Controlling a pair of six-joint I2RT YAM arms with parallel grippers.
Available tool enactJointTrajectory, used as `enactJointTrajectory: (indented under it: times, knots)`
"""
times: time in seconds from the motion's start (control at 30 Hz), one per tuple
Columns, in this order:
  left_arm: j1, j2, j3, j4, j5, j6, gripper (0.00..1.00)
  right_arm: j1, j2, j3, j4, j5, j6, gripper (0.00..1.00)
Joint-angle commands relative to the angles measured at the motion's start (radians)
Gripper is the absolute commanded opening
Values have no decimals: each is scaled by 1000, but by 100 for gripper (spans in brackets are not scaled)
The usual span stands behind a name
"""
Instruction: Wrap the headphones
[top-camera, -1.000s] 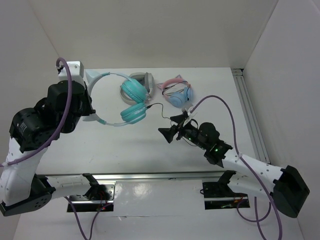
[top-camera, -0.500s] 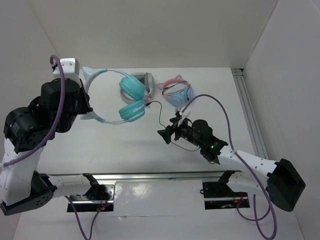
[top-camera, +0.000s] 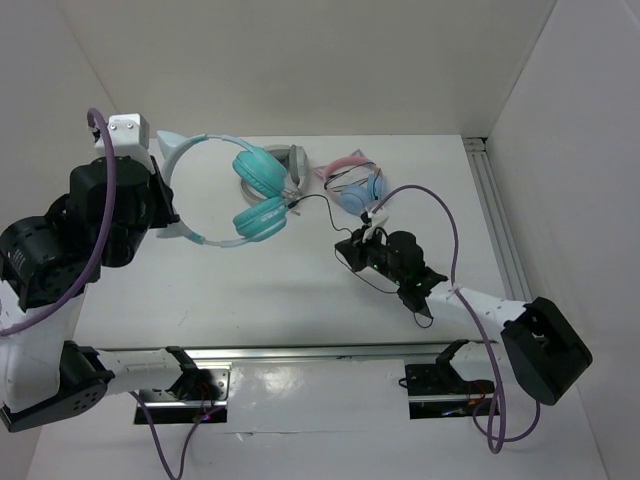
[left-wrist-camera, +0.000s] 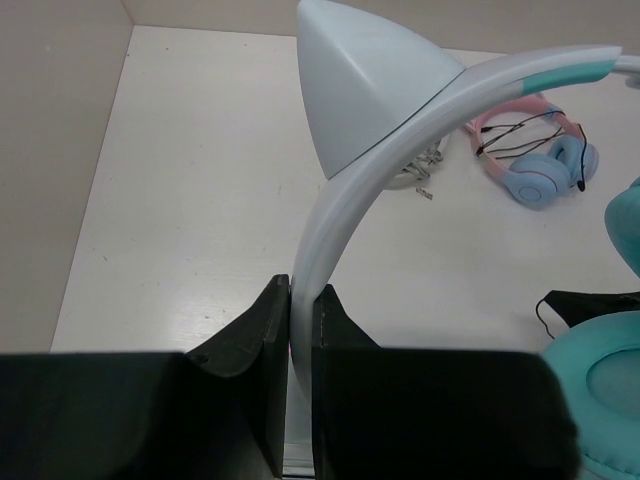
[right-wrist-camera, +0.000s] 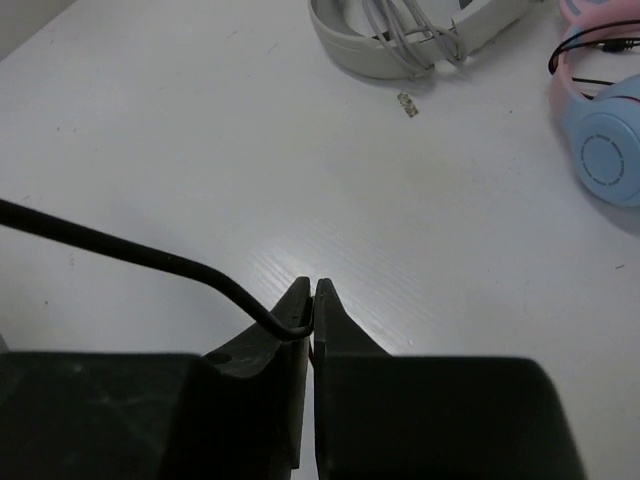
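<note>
Left gripper (left-wrist-camera: 300, 300): jaws closed flat on the pale headband (left-wrist-camera: 345, 195) of the teal headphones (top-camera: 262, 218), just below one cat ear (left-wrist-camera: 365, 95). The two teal cups sit over the back-centre of the white table (top-camera: 250, 285); whether they touch it cannot be told. The upper cup overlaps the grey headphones (top-camera: 294, 158). Right gripper (right-wrist-camera: 312, 295): fingertips pinched together on the thin black cable (right-wrist-camera: 150, 262), which runs from the lower cup. Pink-banded light-blue headphones (top-camera: 355, 188) lie just beyond the right gripper.
</note>
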Motion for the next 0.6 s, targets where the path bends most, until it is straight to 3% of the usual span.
enactJointTrajectory:
  times: [0.0,0.2,0.3,0.43,0.47,0.57]
  knots:
    - [4,-21,-7,96,-1,-45,0,-7,12,38,108,-19,33,5]
    - [4,-30,-73,118,-103,-45,0,11,-37,38,29,47,46,0]
    - [4,-21,-122,128,-182,-55,0,83,-130,15,-81,213,46,0]
    - [4,0,-213,194,-335,-57,0,218,-301,-2,-297,552,78,0]
    - [4,0,-290,238,-352,7,0,268,-363,11,-346,677,94,0]
    - [4,-18,-479,462,-372,177,0,347,-451,72,-538,813,105,0]
